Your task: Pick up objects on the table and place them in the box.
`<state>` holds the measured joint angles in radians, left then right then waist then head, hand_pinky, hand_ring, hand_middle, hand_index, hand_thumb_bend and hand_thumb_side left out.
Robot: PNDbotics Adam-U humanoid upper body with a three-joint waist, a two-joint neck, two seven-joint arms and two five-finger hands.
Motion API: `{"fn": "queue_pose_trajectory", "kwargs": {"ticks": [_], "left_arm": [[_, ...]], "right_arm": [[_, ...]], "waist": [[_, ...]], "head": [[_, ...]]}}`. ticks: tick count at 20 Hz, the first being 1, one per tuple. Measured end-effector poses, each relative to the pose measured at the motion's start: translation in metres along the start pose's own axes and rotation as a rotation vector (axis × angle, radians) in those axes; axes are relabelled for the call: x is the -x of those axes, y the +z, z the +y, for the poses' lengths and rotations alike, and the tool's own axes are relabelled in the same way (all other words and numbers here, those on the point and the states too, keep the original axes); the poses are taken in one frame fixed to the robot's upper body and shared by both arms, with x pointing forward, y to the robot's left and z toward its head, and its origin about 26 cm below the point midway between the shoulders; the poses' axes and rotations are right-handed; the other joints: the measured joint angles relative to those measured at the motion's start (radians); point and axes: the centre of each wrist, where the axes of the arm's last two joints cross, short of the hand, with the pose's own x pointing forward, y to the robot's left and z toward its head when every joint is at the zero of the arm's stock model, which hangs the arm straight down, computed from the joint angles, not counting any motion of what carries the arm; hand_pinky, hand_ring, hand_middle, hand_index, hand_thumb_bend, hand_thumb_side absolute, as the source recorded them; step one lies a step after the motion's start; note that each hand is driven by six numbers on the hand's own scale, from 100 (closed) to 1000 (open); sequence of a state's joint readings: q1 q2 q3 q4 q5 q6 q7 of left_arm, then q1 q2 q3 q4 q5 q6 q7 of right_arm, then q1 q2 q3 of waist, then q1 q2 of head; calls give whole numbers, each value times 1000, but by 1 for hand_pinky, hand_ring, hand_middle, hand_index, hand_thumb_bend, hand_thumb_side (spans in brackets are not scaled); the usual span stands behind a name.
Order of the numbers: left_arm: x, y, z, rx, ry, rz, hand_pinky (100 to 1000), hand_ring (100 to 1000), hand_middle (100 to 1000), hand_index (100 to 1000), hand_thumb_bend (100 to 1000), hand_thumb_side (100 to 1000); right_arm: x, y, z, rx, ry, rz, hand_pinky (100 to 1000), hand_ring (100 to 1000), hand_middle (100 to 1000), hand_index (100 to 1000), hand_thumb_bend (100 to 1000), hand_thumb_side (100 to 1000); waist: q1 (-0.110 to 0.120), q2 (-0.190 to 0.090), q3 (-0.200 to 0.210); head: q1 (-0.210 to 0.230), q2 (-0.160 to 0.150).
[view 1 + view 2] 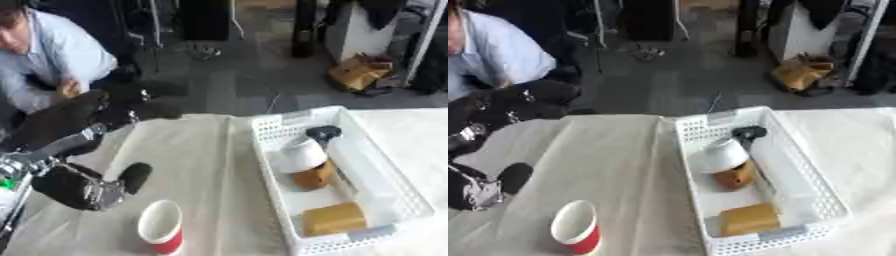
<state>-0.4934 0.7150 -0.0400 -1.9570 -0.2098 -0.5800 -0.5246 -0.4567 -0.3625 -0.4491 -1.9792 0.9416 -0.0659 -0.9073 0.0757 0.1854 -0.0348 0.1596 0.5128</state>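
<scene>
A red paper cup [161, 227] with a white inside stands upright on the cloth-covered bench [197, 165], at about seven o'clock in the left eye view. Just beside it, toward nine o'clock, the robot's left hand [92, 187] hangs well above the cloth, its black and silver fingers outstretched with the thumb [136, 176] jutting toward the cup. The hand holds nothing, and it does not touch the cup's rim. Behind the thumb, at ten o'clock, the dark palm and outstretched fingers of the left hand come in from the edge.

The white perforated box [385, 175] lies at three to five o'clock, well apart from the cup, its long side running away from the robot and slightly askew. Inside it, at the near end, rests a tan block [332, 218]. Toward the middle sits a white rounded thing [297, 155], touching a brown rounded object [315, 177] just nearer the robot. A small black item [322, 133] lies at the far end, close to the white thing; its shape is too blurred to make out.

The robot's right hand shows in neither view. The pale cloth is creased along a fold between the cup and the box.
</scene>
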Motion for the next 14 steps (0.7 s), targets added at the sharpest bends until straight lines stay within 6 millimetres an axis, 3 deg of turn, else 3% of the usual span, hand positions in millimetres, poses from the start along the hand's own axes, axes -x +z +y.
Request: {"fn": "queue_pose_trajectory", "kwargs": {"ticks": [8,9,10,14], "left_arm": [[34,25,-30,218,50,136,1000,1000,1000,1000,100,888],[38,27,-34,239,56,153,1000,1000,1000,1000,100,888],[42,28,-38,261,63,171,1000,1000,1000,1000,100,968],[55,28,-43,377,91,271,1000,1000,1000,1000,100,1000]], "right_arm": [[0,1,-1,-7,-5,-12,703,803,718,676,100,997],[0,2,-1,-10,-7,-13,703,803,718,676,100,997],[0,2,-1,-11,-9,-15,703,803,718,676,100,997],[0,2,-1,-12,-12,-17,703,803,718,676,100,997]], "waist": [[19,-31,-2],[21,-36,-1],[23,-41,-1],[24,-44,-1]], "head": [[7,14],[9,14],[11,14],[16,12]]}}
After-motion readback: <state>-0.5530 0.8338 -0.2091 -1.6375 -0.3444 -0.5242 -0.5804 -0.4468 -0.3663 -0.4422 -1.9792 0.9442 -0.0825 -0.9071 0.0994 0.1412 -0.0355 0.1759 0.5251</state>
